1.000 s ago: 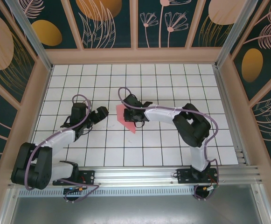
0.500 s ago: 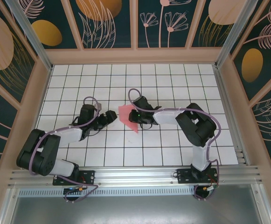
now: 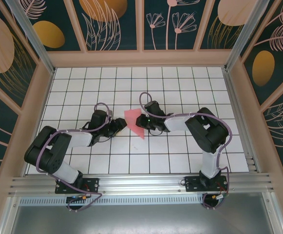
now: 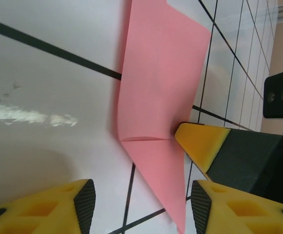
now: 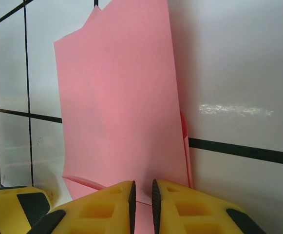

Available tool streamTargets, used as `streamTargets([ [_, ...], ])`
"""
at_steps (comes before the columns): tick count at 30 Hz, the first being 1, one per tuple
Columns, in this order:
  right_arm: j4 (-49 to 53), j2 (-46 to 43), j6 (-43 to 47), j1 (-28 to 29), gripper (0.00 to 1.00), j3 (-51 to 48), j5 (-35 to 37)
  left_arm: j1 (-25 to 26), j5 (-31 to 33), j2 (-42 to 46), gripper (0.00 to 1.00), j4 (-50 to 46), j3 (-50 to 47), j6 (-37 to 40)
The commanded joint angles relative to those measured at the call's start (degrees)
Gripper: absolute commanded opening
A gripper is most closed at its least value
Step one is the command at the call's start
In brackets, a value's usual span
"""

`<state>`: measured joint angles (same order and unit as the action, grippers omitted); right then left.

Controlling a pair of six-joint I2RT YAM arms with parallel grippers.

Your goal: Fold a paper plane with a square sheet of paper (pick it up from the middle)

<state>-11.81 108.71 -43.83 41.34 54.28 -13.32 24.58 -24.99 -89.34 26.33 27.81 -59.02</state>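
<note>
Nearest us, the black left arm (image 3: 48,152) and black right arm (image 3: 207,131) rise from the near edge of the white gridded table (image 3: 180,78) and bend inward to meet at mid-table. The left gripper (image 3: 120,126) sits low over the surface with its yellow-and-black fingers (image 4: 85,204) spread wide, holding nothing. Between them lies the narrow tip of the paper plane (image 3: 133,122), a thin salmon-pink sheet, creased and pointed, on the tiles. The right gripper (image 5: 142,200) faces it from the opposite side, its jaws slightly apart on the paper's edge. Beyond, we see dark panelled walls (image 3: 112,24) painted with leaves.
</note>
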Motion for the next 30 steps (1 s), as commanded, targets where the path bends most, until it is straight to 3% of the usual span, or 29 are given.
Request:
streamTargets([
  [1,3.6,1.0,0.0,-0.6,0.21,-2.5,0.8,0.6,0.9,-1.3,0.55,0.2,2.3,-1.4],
  [8,2.6,1.2,0.3,-1.0,0.21,-3.3,0.2,1.5,1.3,-3.9,0.47,-1.8,5.1,-1.2],
  [14,2.0,1.4,0.4,-1.1,0.21,-3.6,-0.2,1.6,5.7,-4.0,0.57,-7.8,7.0,0.8],
  [18,1.6,1.6,0.4,-1.2,0.21,-3.7,-0.5,1.8,4.4,-4.8,0.58,-6.9,7.2,0.8],
  [30,0.9,1.9,0.3,-1.3,0.21,-4.4,-0.7,2.8,0.2,-8.6,0.45,-5.3,10.5,1.0],
])
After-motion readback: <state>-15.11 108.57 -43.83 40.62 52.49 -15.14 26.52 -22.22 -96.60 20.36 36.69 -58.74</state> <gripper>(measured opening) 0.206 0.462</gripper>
